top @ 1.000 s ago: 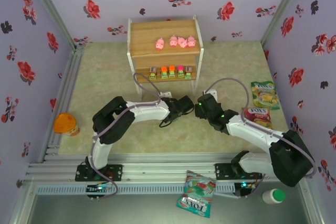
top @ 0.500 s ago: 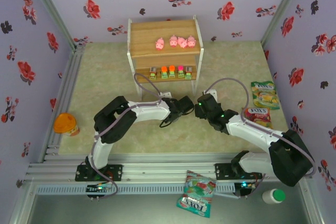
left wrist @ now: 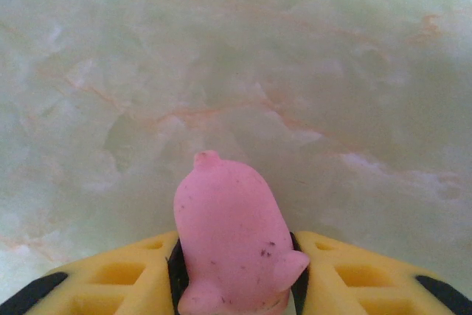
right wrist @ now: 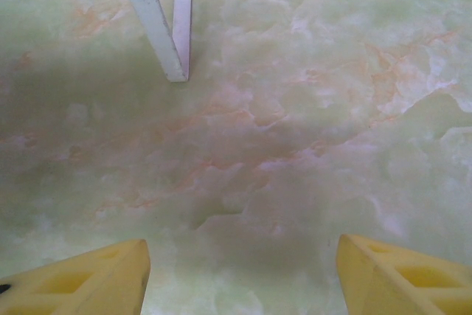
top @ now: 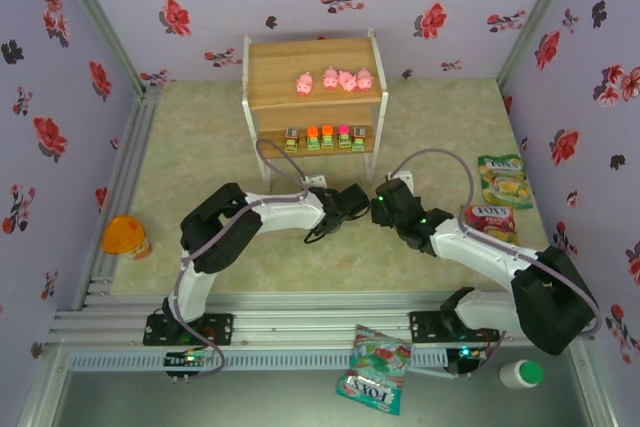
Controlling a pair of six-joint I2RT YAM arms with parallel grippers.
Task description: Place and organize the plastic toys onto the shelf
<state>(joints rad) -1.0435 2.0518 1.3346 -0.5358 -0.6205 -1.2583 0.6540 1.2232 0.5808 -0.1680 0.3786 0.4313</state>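
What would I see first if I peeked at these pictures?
Up close in the left wrist view, a pink pig sits squeezed between the left gripper's yellow fingers, with the green marbled table behind it. From above, four more pigs line the shelf's top board, with five blocky toys on the board below.

Two snack bags (top: pixel 502 180) at right, a third bag (top: pixel 374 368) bottom centre, an orange jar (top: pixel 126 236) left, a green-capped bottle (top: pixel 522 374) lower right.
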